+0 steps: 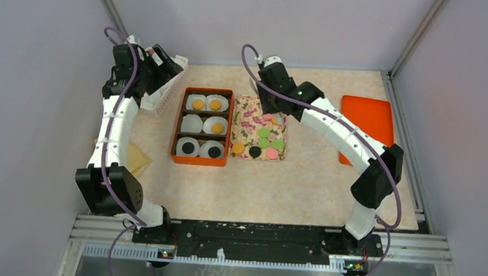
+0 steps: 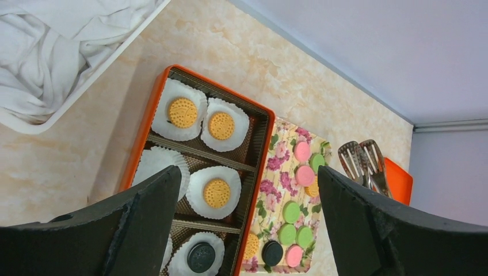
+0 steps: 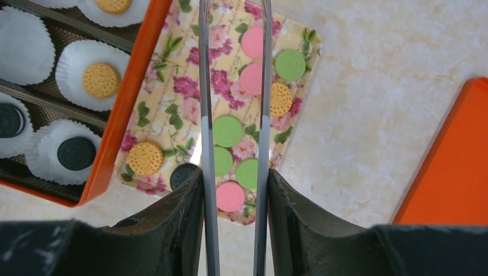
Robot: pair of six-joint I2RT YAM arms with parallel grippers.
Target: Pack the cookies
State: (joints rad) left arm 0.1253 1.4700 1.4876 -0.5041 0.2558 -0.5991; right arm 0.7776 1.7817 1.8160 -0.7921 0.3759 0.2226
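Note:
The cookies lie in two places. Several sit loose on a floral tray (image 1: 247, 122): green (image 3: 228, 130), pink (image 3: 231, 196), orange (image 3: 145, 158) and black (image 3: 183, 172). Others sit in white paper cups in the orange box (image 1: 177, 124): three orange (image 2: 217, 192), two black (image 2: 201, 257), and one cup is empty. My right gripper (image 3: 235, 175) is shut on grey metal tongs (image 3: 204, 86), whose arms stand apart over the green cookies. My left gripper (image 2: 247, 175) is open and empty, raised above the box's left side near the basket.
A white basket (image 2: 46, 63) holding white cloth stands at the back left beside the box. An orange lid (image 1: 369, 123) lies at the right. A tan flat piece (image 1: 139, 158) lies by the left arm. Grey walls enclose the table.

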